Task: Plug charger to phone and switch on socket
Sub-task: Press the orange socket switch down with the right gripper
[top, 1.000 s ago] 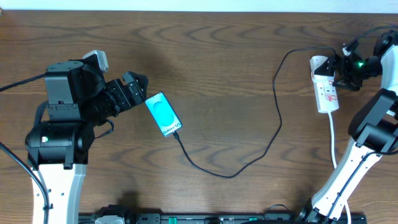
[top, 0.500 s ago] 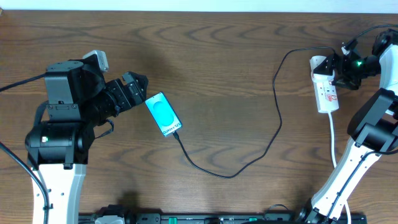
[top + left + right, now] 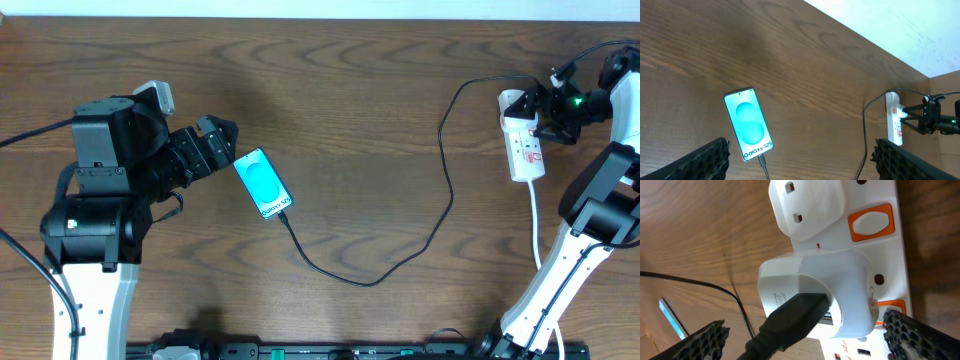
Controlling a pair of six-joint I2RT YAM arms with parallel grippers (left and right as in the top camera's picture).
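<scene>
Upper right, the open right gripper point(image 3: 541, 117) hovers at the white elongated power strip point(image 3: 527, 160), seemingly to press its orange switch point(image 3: 888, 306); the left gripper point(image 3: 225, 148) is open too.

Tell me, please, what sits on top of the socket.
A white adapter holding the black plug of the charger, with an empty socket beside it. The adapter covers its own pins and the holes of the socket underneath.

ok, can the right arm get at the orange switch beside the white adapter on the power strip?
Probably yes: the right tool hangs over the white power strip, one finger right beside the orange rocker switch by the white adapter, nothing between them.
</scene>
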